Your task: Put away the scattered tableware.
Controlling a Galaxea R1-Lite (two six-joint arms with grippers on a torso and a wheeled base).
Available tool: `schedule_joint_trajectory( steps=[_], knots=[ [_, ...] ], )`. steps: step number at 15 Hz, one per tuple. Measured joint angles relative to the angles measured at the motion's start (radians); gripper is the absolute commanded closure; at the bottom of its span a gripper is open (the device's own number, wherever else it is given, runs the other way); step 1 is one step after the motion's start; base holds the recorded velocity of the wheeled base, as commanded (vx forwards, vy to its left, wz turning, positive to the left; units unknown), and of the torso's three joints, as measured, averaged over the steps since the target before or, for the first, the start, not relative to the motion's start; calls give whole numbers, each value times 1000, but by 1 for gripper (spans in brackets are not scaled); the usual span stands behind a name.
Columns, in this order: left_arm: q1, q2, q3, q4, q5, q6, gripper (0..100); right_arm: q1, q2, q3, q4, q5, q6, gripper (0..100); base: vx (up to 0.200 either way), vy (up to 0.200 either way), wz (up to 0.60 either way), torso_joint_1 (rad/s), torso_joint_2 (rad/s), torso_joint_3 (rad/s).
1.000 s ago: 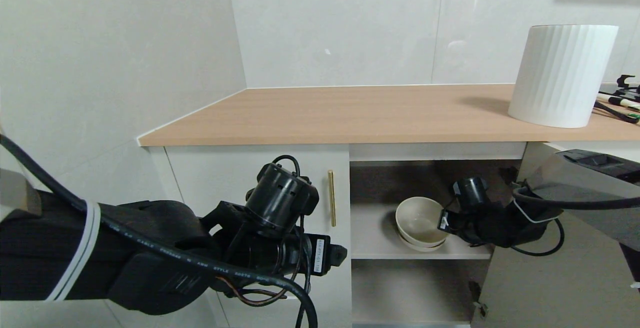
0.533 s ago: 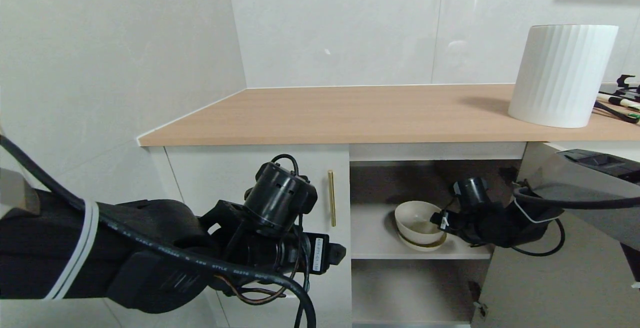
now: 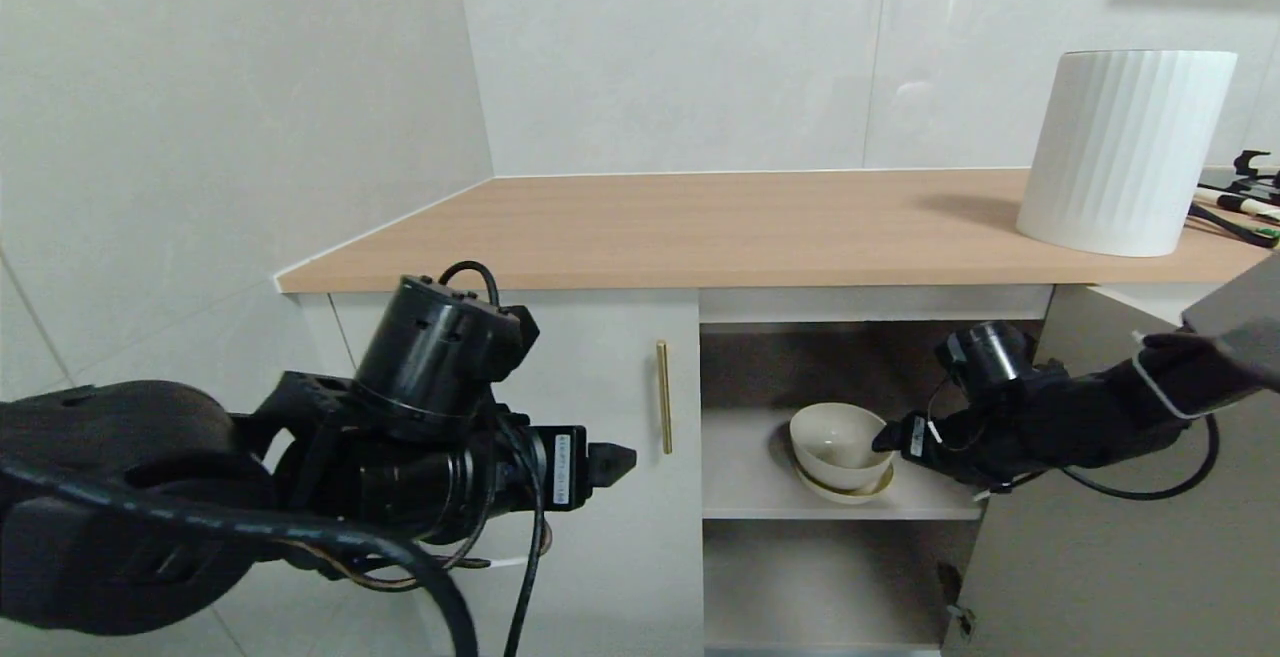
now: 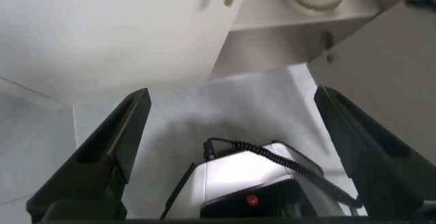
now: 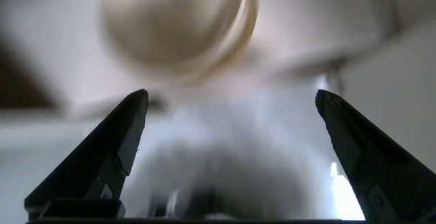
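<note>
- Head view: a cream bowl (image 3: 838, 440) sits nested on a shallow dish (image 3: 848, 493) on the upper shelf (image 3: 740, 482) of the open cabinet (image 3: 860, 305) under the bench (image 3: 700, 227).
- The right end effector (image 3: 884, 438) hangs at the cabinet mouth, just beside the bowl's right rim; I cannot tell whether it touches.
- From the right wrist view, the right end effector (image 5: 231, 98) is released, its fingers spread wide around nothing, with the bowl (image 5: 174, 26) just beyond the tips.
- The left end effector (image 3: 612, 461) is in front of the closed door (image 3: 560, 357), near its brass handle (image 3: 662, 397) and well apart from the bowl.
- The left wrist view shows the left end effector (image 4: 231, 94) released too, its fingers wide apart and empty.
- The cabinet's open door (image 3: 1100, 557) stands at the right.
- A white ribbed container (image 3: 1125, 152) stands on the bench at the right, with utensils (image 3: 1240, 202) beside it.
</note>
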Motion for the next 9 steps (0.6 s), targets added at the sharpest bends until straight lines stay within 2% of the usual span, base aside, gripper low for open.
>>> schedule_joint_trajectory(
  steps=[2,5,7,9],
  knots=[
    [26,-80,20,4,-24,3,0,30,-141,51,139,58,5,0,0,0,0,0,0,0],
    [74,-227,71,34,-96,-2,0,76,-341,158,202,83,7,0,0,0,0,0,0,0],
    [108,-321,109,69,-165,-17,0,105,-462,203,217,66,6,0,0,0,0,0,0,0],
    [162,-396,139,84,-253,-41,0,176,-561,246,220,12,4,0,0,0,0,0,0,0]
  ],
)
